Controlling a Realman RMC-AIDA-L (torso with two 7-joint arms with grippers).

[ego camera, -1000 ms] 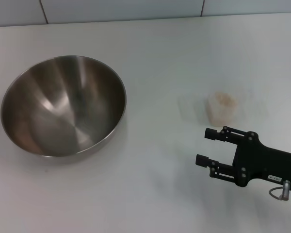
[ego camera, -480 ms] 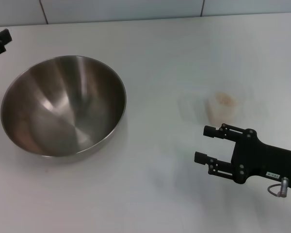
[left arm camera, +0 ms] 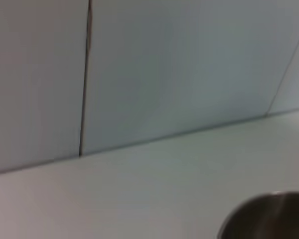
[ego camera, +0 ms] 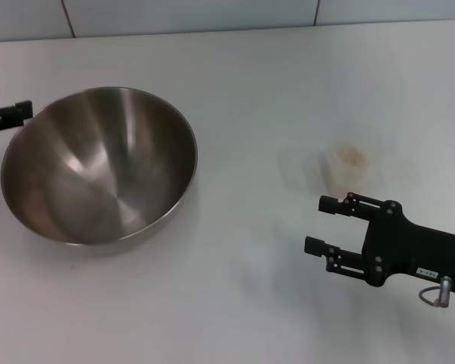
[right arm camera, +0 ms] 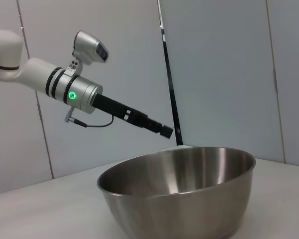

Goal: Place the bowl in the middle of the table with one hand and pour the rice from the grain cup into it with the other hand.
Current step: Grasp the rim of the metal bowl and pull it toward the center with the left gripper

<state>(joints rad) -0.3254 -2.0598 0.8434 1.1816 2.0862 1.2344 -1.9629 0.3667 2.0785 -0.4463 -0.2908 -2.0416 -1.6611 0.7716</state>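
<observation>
My right gripper (ego camera: pixel 323 225), fingers spread, hovers beside the grain cup (ego camera: pixel 347 168); my left gripper (ego camera: pixel 6 116), grip unclear, nears the steel bowl (ego camera: pixel 98 163)

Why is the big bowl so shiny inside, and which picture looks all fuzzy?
In the head view, the bowl shows pale streaks of reflected light inside and lays a soft shadow on the table. The grain cup nearly vanishes against the white. The left wrist view is the fuzzy one, with blurred edges. The right wrist view looks sharp.

Item count: 1 bowl (ego camera: pixel 98 163), 1 grain cup (ego camera: pixel 347 168) containing rice (ego camera: pixel 353 155), 2 end effectors: left (ego camera: pixel 11 115), right (ego camera: pixel 322 225), 1 surface (ego camera: pixel 250 83).
</observation>
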